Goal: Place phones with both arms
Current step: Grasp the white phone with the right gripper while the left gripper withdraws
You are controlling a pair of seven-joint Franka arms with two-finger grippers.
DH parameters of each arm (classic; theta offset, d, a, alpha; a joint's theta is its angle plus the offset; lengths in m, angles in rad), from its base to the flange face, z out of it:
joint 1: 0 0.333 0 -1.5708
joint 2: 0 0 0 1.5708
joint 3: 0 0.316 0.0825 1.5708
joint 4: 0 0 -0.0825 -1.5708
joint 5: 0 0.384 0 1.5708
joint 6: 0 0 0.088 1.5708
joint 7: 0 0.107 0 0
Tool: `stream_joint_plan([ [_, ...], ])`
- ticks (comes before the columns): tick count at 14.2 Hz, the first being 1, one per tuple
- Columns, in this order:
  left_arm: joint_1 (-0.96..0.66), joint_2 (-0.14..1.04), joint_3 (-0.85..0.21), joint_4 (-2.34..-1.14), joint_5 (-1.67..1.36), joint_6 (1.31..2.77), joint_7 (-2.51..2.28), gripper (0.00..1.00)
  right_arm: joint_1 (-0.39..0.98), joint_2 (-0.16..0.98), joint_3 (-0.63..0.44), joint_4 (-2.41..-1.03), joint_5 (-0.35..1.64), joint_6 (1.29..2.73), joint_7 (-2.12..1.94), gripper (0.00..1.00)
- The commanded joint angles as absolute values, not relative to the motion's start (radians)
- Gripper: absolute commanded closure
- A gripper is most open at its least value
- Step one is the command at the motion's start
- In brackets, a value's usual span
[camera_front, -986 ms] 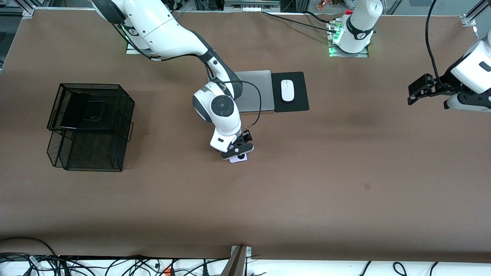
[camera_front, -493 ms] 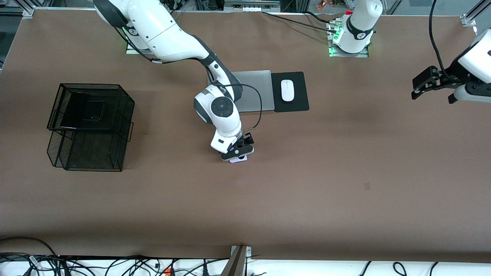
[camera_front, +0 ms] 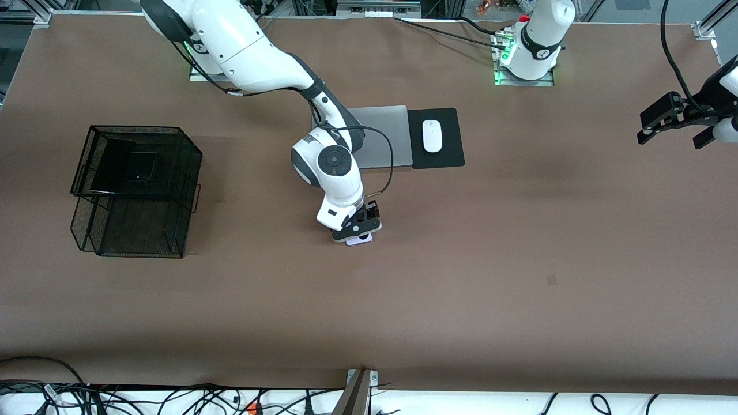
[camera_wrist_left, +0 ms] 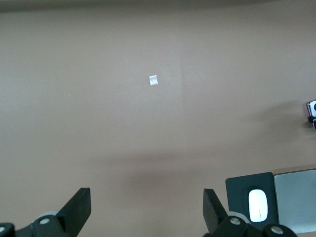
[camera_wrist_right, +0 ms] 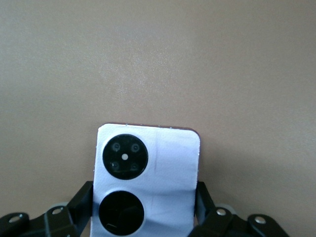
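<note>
A small lilac-white phone [camera_front: 360, 241] with two black circles lies flat on the brown table, nearer the front camera than the laptop. My right gripper [camera_front: 357, 233] is down over it. In the right wrist view the phone [camera_wrist_right: 148, 168] sits between the two black fingers [camera_wrist_right: 85, 197], which press on its two long sides: shut on it. A black phone [camera_front: 141, 166] lies in the top tier of the black wire basket [camera_front: 190, 151]. My left gripper [camera_front: 650, 124] hangs open over the left arm's end of the table, with only bare table between its fingers [camera_wrist_left: 79, 207].
A silver laptop [camera_front: 385, 137] lies by a black pad [camera_front: 444, 157] with a white mouse [camera_front: 432, 135], both toward the bases. The wire basket stands at the right arm's end. A small pale scrap [camera_wrist_left: 153, 80] lies on the table.
The right gripper's fingers have closed in on the lilac-white phone. The left arm has swung farther toward its own end of the table and a little toward the bases.
</note>
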State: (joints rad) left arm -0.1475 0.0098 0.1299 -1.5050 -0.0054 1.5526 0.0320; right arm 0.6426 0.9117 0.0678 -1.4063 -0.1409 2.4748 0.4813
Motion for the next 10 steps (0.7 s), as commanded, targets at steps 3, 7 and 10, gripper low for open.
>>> stream_joint_plan([
  [3,-0.140,0.017,0.120,-1.526,-0.005,1.578,0.008,0.00,0.612,0.879,0.080,-1.376,-0.158,2.401,0.492,0.99],
  [7,-0.141,0.017,0.118,-1.528,-0.006,1.578,-0.014,0.00,0.496,0.698,0.077,-1.376,-0.153,2.125,0.469,0.99],
  [10,-0.141,0.023,0.118,-1.528,-0.006,1.580,-0.014,0.00,0.476,0.583,-0.007,-1.377,-0.152,1.955,0.376,0.99],
])
